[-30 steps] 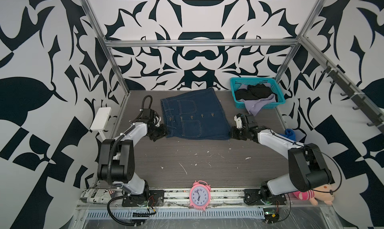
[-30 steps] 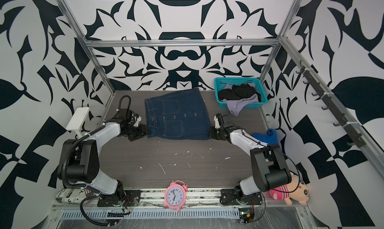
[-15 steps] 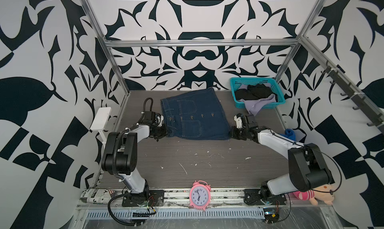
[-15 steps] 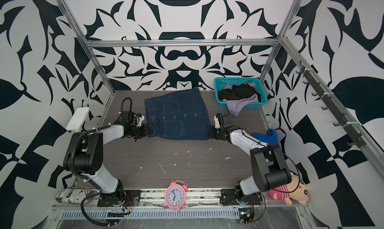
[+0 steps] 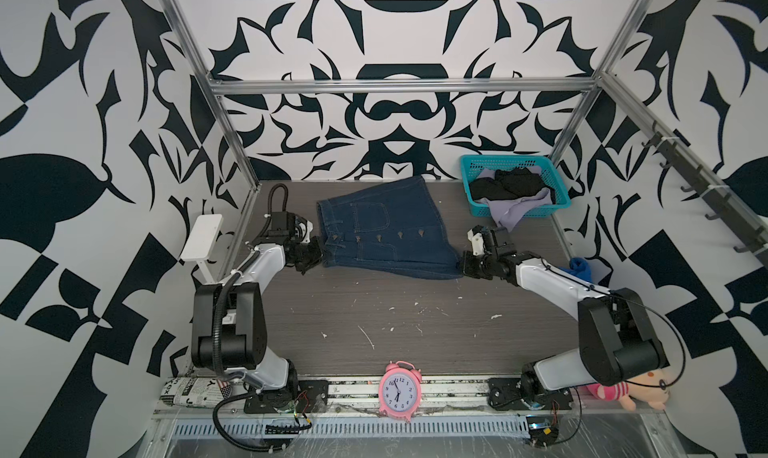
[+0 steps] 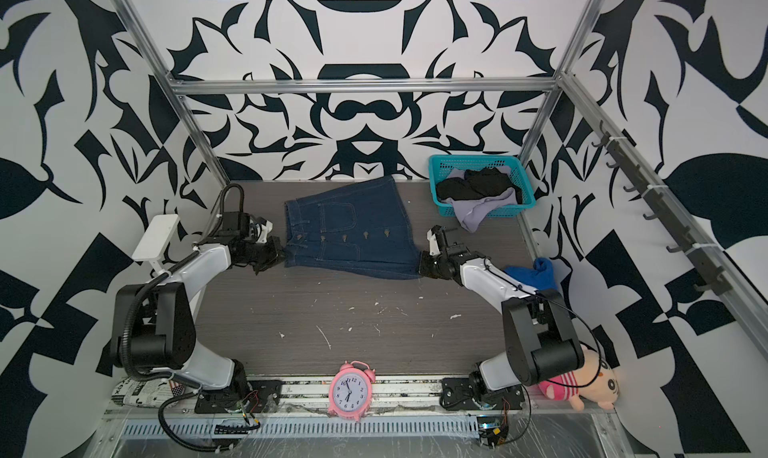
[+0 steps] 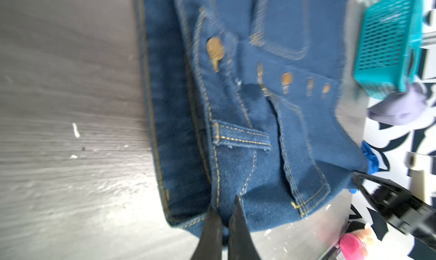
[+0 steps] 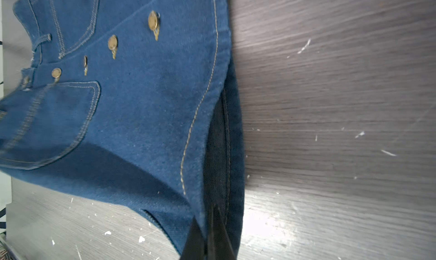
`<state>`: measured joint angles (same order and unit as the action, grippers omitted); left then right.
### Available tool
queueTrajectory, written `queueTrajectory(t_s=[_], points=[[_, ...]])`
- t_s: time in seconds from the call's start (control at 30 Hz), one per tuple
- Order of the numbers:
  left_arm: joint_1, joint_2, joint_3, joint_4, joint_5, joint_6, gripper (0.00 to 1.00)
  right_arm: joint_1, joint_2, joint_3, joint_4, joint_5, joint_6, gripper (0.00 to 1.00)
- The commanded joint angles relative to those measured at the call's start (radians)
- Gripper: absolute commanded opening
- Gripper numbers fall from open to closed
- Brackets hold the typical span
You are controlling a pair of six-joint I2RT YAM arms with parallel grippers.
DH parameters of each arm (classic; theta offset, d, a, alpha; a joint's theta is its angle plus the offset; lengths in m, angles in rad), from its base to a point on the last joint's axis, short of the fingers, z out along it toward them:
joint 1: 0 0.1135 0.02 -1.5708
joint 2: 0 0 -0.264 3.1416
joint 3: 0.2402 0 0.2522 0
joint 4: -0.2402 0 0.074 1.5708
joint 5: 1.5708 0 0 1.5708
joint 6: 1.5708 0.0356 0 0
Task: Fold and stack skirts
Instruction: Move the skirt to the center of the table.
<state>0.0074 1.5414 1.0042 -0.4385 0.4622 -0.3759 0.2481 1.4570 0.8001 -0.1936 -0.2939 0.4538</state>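
Observation:
The dark blue denim skirt (image 5: 386,227) (image 6: 349,231) is at the back of the table, its near edge held up by both grippers, waistband to the left. My left gripper (image 5: 318,254) (image 6: 280,254) is at the near waistband corner; in the left wrist view the gripper (image 7: 225,207) is shut on a pinch of denim. My right gripper (image 5: 461,264) (image 6: 420,264) is at the near hem corner, and the right wrist view shows the gripper (image 8: 207,214) shut on the hem edge. The black skirt (image 5: 505,183) and the lavender skirt (image 5: 509,215) lie crumpled in the teal basket (image 5: 560,190), the lavender one spilling over its front.
A bright blue cloth (image 5: 582,267) lies by the right wall behind my right arm. A pink alarm clock (image 5: 400,389) stands at the front edge, with a plush toy (image 5: 636,393) at front right and a rolled newspaper (image 5: 191,391) at front left.
My left gripper has closed onto the denim waistband corner and the left arm has shifted a little. The right gripper has stayed shut on the hem.

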Motion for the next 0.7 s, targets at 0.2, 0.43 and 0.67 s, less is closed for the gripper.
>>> queueTrajectory(t_s=[0.2, 0.43, 0.67], points=[[0.015, 0.015, -0.049, -0.128, -0.02, 0.013, 0.01, -0.008, -0.021, -0.014, -0.009, 0.004, -0.005, 0.01], [0.016, -0.081, -0.035, -0.221, -0.059, 0.017, 0.38, -0.009, -0.117, -0.031, -0.088, -0.024, -0.047, 0.47], [0.01, -0.135, 0.075, -0.227, -0.064, -0.015, 0.3, -0.009, -0.257, 0.066, -0.155, 0.018, -0.088, 0.54]])
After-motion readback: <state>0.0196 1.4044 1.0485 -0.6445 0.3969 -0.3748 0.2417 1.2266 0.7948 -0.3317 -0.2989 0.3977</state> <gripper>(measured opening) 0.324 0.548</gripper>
